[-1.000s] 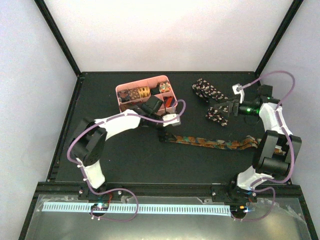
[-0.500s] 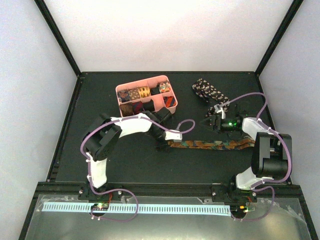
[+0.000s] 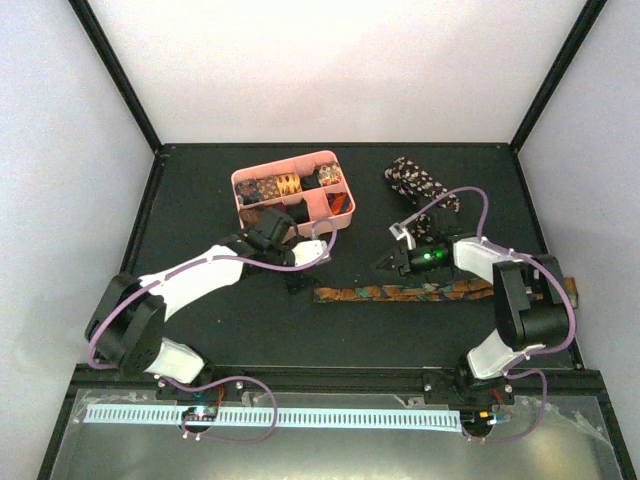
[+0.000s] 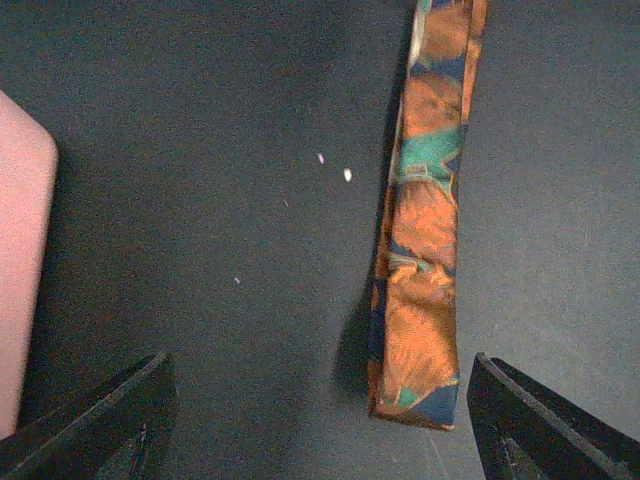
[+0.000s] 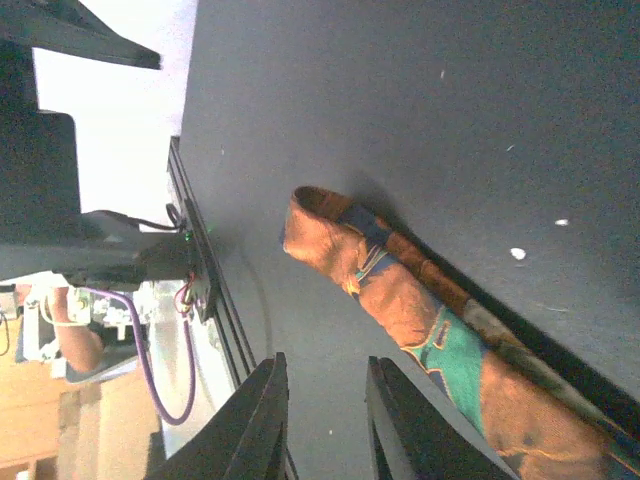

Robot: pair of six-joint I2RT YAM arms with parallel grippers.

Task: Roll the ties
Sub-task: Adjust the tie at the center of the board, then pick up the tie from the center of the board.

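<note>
On the black table (image 3: 200, 200), the long orange-and-blue patterned fabric tie (image 3: 400, 292) lies flat. Over its end hangs the left gripper (image 4: 318, 370), fingers wide apart; the right gripper (image 5: 325, 380) has its fingers nearly together, holding nothing.

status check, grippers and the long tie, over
Left gripper open, empty, at end of tie. Right gripper narrowly open, empty. Tie stretched out, unrolled. Nothing blocking.

Two arms in white shells over black joints: the left arm (image 3: 200, 275), the right arm (image 3: 520, 300). Purple cables (image 3: 273, 408) loop along both. A green light (image 3: 432, 256) glows at the right wrist. The fingers (image 4: 100, 420) are matte black wedges.
</note>
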